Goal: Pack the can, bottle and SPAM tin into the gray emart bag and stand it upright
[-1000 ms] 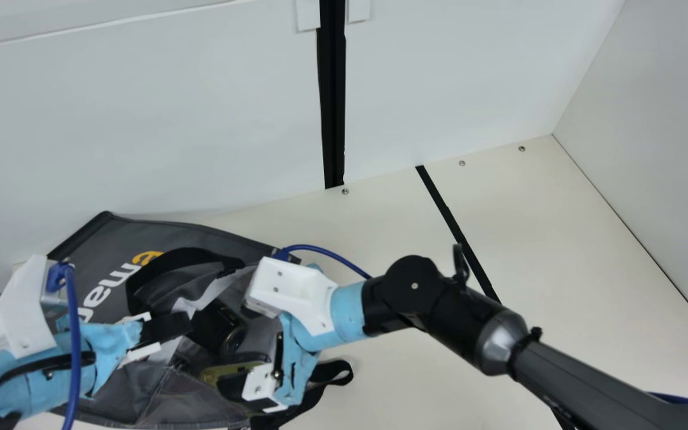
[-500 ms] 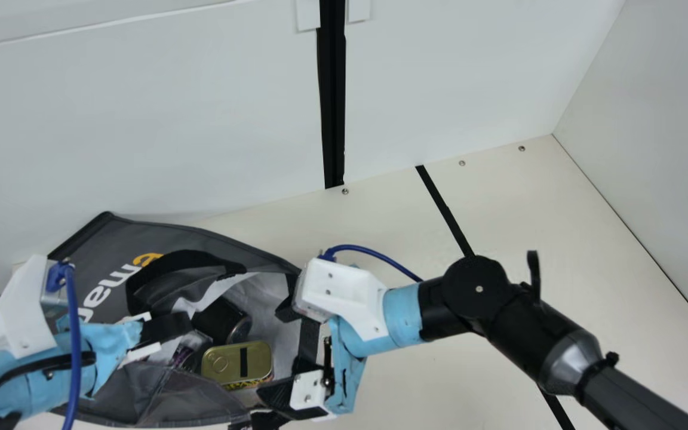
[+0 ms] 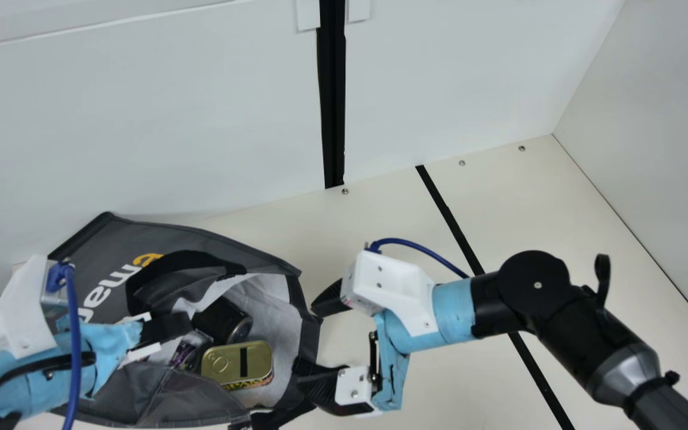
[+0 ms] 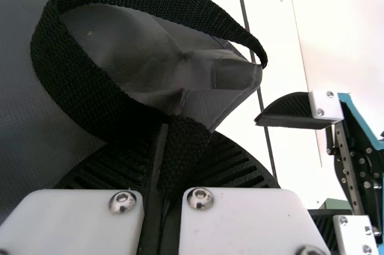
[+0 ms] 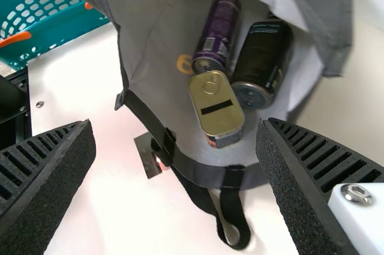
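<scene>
Gray cloth makes the bag (image 3: 192,397) we see at the lower left of the main view. Our left gripper (image 3: 184,325) is over it. Our right gripper (image 3: 306,339) is by its mouth, wide open and holding nothing.

In the left wrist view, we pinch a black strap (image 4: 108,102) tight.

In the right wrist view, the SPAM tin (image 5: 217,104), purple can (image 5: 219,30) and black can (image 5: 261,57) lie in the bag, near the middle.

Black arms (image 3: 534,286) have pale-blue covering (image 3: 451,307), white brackets (image 3: 395,283) (small screws (image 3: 379,285) in them) and dark-blue cables (image 3: 74,340).
</scene>
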You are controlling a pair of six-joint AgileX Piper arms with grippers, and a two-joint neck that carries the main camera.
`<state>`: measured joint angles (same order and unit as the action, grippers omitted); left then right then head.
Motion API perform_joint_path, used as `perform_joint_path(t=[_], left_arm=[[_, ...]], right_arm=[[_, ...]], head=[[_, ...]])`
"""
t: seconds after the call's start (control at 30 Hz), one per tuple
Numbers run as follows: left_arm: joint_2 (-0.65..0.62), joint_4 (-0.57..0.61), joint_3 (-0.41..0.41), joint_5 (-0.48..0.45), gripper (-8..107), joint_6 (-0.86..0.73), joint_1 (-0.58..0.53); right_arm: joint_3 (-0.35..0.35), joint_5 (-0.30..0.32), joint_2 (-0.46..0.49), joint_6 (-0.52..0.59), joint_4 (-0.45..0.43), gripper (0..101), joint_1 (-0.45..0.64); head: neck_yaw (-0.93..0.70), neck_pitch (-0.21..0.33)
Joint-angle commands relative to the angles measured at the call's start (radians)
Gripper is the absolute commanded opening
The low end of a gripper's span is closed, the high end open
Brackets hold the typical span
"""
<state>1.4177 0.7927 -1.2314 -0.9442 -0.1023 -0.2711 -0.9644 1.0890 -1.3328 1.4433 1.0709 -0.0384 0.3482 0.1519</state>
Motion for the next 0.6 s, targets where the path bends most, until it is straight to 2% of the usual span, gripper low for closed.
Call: perform_joint_path(t=[0.0, 0.2, 0.57], left_arm=[[0.0, 0.0, 0.0, 0.0, -8, 0.0, 0.0], [0.0, 0.0, 0.0, 0.0, -8, 0.0, 0.0], [0.0, 0.0, 0.0, 0.0, -8, 0.0, 0.0]], right_arm=[[-0.002, 0.013, 0.003, -0.001, -0.004, 95, 0.025], [-0.016, 0.024, 0.014, -0.012, -0.017, 95, 0.074], [-0.039, -0.052, 0.046, -0.072, -0.067, 95, 0.12]], head=[[0.001, 0.023], [0.001, 0.023], [0.001, 0.023]])
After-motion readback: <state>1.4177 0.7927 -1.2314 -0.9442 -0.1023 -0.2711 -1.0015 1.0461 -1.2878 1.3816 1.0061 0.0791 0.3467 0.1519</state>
